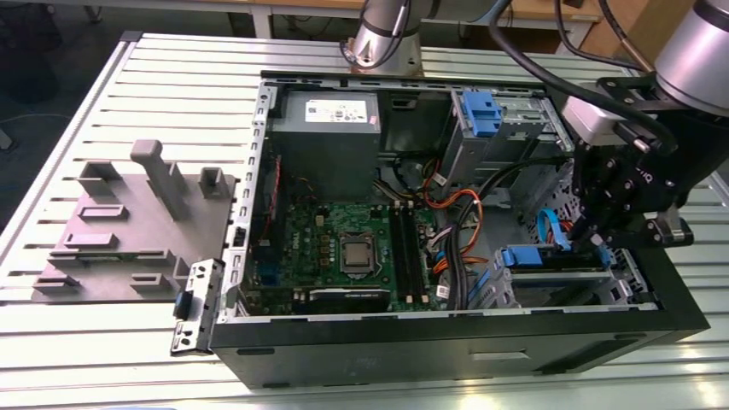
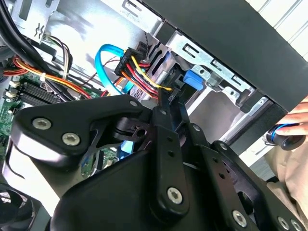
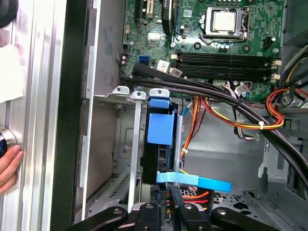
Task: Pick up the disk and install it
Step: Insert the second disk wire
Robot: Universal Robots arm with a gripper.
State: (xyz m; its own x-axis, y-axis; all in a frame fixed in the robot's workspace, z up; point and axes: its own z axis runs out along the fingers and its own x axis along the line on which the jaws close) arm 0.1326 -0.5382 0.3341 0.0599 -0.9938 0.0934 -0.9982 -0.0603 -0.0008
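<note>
Exterior view: Open computer case lying on the slatted surface. Pincer lowered inside the case at its corner toward the exterior view's right, over the drive cage. Disk, known by its blue carrier, sitting in that cage, just beside the pincer and toward the motherboard side. Contact between the two not confirmable here.

Second wrist view: Pincer reaching among the power leads and a looped blue cable. Disk just beyond the tip, its blue tab against the cage's metal rails. Pincer nearly shut; cannot tell whether it is pinching the carrier. A person's hand outside the case wall, well apart from the work.

First wrist view: Disk standing edge-on between the cage rails, blue tab outermost. Pincer directly in line with it, at its cable end.

Assessment: Pick-up judged complete, and the installing step in hand with the disk already in its bay. Final seating judged to call for a straight push along the rails, kept clear of the surrounding cables.
</note>
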